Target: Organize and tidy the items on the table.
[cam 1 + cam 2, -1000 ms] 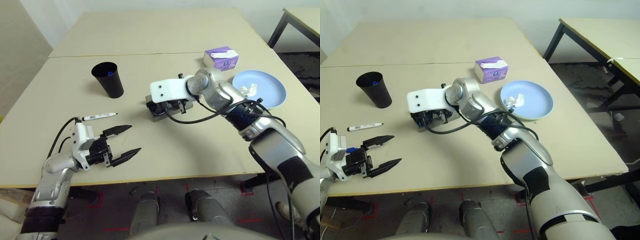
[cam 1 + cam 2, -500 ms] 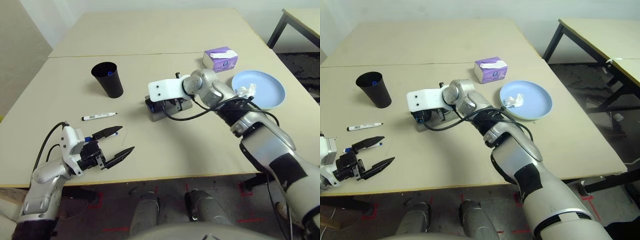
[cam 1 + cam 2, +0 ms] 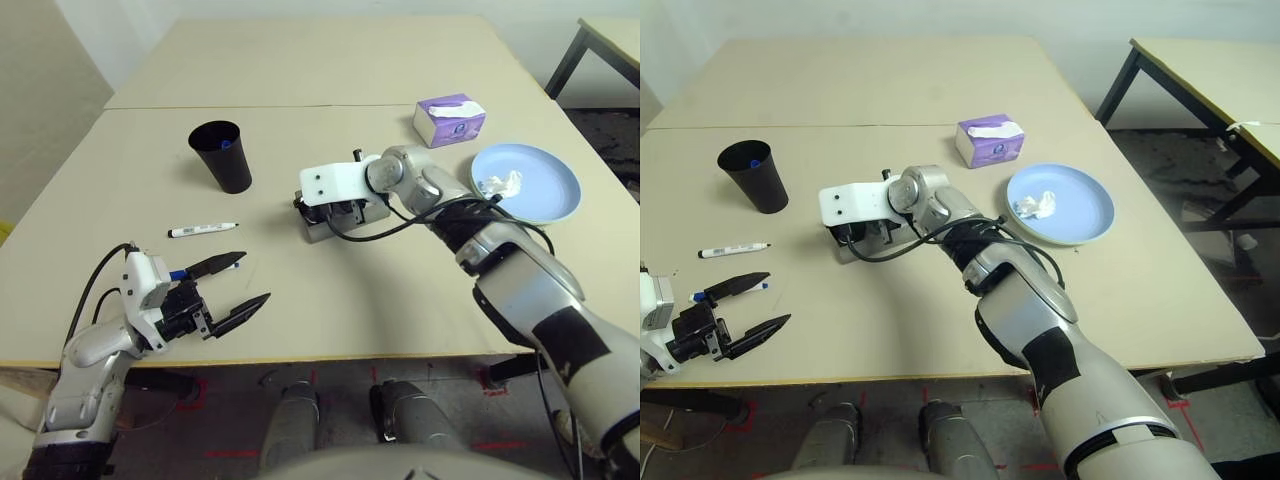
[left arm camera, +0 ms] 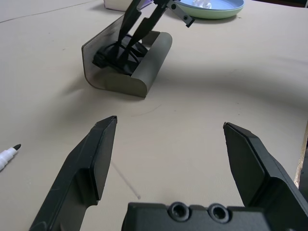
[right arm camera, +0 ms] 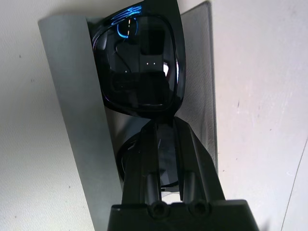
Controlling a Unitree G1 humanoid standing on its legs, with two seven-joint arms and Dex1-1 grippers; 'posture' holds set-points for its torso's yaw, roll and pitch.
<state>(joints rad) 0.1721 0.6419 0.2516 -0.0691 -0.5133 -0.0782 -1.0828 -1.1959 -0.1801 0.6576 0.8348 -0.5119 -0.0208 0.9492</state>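
Note:
The grey glasses case (image 3: 322,233) lies open at mid-table with the black sunglasses (image 5: 139,62) inside it. My right gripper (image 5: 161,126) reaches down into the case, its fingers shut on the middle of the sunglasses. A white marker with a black cap (image 3: 203,230) lies to the left on the table (image 3: 330,300). The black cup (image 3: 224,160) stands behind it with a blue-capped marker (image 3: 226,144) inside. My left gripper (image 3: 237,283) hovers open and empty near the front left edge. A crumpled tissue (image 3: 500,184) sits on the blue plate (image 3: 545,170).
A purple tissue box (image 3: 451,119) stands behind the plate at the right. A seam (image 3: 300,106) crosses the table behind the cup. A dark-legged table (image 3: 1200,70) stands to the far right.
My left gripper has barely moved, staying open. The right gripper stays shut in the case. The camera shifted slightly.

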